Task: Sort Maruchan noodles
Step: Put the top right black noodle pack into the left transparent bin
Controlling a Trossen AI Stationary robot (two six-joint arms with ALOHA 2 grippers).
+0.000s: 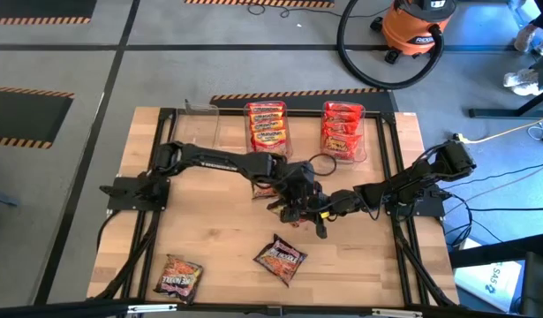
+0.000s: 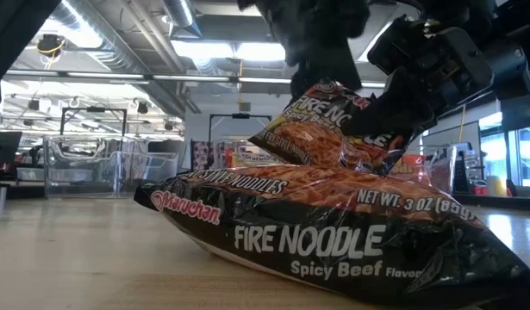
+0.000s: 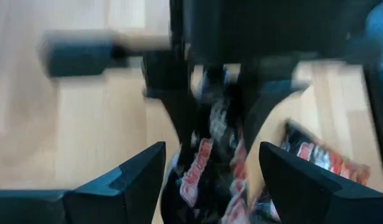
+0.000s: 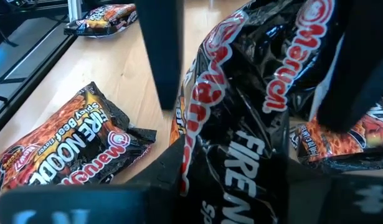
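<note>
Both arms meet over the middle of the light wooden table [image 1: 209,256], framed by black rails. The right gripper [image 1: 299,210] holds a dark Fire Noodle packet [image 4: 253,124] raised off the boards, its fingers pinched narrow on the crumpled wrapper. The left gripper [image 3: 210,168] sits just beside it with fingers spread wide on either side of the same packet, not clamping it. Another dark packet [image 1: 265,188] lies flat under the grippers. Nearer the table's front edge, below the grippers in the high view, lie a second loose packet [image 1: 281,259] and a third [image 1: 178,277] well off toward the left arm's side. Beyond the grippers, at the far edge, stand three clear tubs: an empty one [image 1: 201,119], one with orange-yellow packets [image 1: 267,126], one with red packets [image 1: 342,130]. Room: grey floor with hazard-striped tape, an orange shop vacuum [image 1: 418,26] with a black hose, ceiling strip lights in the low view.
</note>
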